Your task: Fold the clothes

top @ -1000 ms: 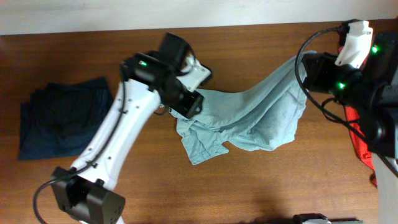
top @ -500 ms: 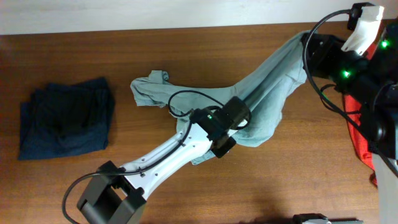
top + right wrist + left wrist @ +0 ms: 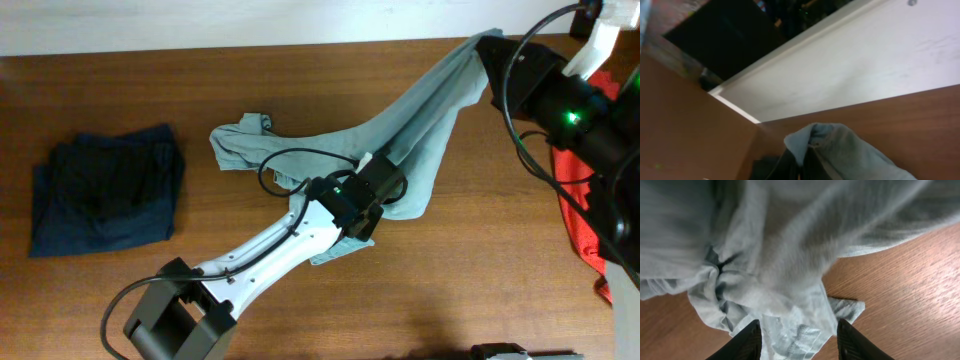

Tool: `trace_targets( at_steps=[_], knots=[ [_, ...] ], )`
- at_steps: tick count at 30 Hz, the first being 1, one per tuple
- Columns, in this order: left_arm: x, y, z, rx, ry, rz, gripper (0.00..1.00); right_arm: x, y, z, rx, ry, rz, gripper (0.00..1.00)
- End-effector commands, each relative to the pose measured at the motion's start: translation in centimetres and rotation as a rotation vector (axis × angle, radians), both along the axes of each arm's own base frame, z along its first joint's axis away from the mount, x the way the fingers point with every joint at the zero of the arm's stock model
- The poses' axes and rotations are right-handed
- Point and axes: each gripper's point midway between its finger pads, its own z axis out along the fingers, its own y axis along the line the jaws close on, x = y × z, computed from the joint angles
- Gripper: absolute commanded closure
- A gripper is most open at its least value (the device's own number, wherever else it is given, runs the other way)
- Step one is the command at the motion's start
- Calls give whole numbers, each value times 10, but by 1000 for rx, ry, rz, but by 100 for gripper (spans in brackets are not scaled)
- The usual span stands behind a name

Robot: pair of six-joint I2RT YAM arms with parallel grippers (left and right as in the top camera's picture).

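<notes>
The pale grey-blue T-shirt (image 3: 410,150) stretches from a bunched end at the table's middle up to the far right. My right gripper (image 3: 487,45) is shut on its upper end and holds it lifted; the cloth fold shows between the fingers in the right wrist view (image 3: 840,145). My left gripper (image 3: 362,232) hovers open over the shirt's low crumpled part (image 3: 785,305), its fingertips (image 3: 799,337) apart with cloth beneath them. A dark navy garment (image 3: 105,188) lies folded at the left. A red shirt (image 3: 585,200) lies at the right edge under my right arm.
The wooden table (image 3: 480,290) runs to a white wall edge at the back (image 3: 200,20). My left arm crosses the table's middle from the front. Cables hang from the right arm.
My left arm swung from the shirt's left end to its low middle part, leaving the left end bunched on the table. My right gripper lifted the shirt's end further up and back.
</notes>
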Motion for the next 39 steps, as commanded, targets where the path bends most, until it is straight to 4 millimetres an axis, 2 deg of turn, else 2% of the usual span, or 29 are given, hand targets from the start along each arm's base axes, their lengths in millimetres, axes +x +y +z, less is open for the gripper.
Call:
trace_targets(
  at_steps=[1, 5, 11, 12, 13, 16, 19, 20, 24, 25, 27, 34, 39],
  knots=[
    [-3, 1, -3, -17, 9, 81, 51, -18, 2, 27, 49, -56, 13, 96],
    [-4, -4, -2, -55, 7, 142, 51, -18, 2, 27, 103, -25, 5, 96],
    [6, -7, 3, -104, -27, 229, 50, -19, 3, 29, 106, -29, 9, 96],
    [6, -7, 3, -115, -23, 253, 47, -19, 3, 29, 106, -29, 9, 96],
    [6, -7, 3, -123, -21, 270, 39, -19, 3, 29, 106, -29, 9, 96],
    [8, -13, 5, -168, -20, 297, 1, -19, 3, 29, 106, -29, 9, 96],
    [12, -21, 9, -207, -33, 295, 1, -19, 3, 29, 106, -30, 9, 96],
    [15, -20, 10, -204, -47, 300, 2, -19, 3, 29, 106, -30, 9, 96],
    [27, -18, 10, -192, -111, 324, 23, -19, 3, 29, 106, -31, 10, 96],
    [30, -18, 7, -185, -123, 330, 24, -20, 4, 30, 106, -35, 15, 96],
    [34, -16, 1, -163, -138, 339, 34, -21, 6, 33, 107, -47, 26, 96],
    [48, -1, -33, -34, -202, 380, 42, -28, 8, 41, 108, -76, 41, 96],
    [48, 7, -32, 7, -216, 388, 59, -29, 6, 41, 103, -80, 33, 96]
  ],
)
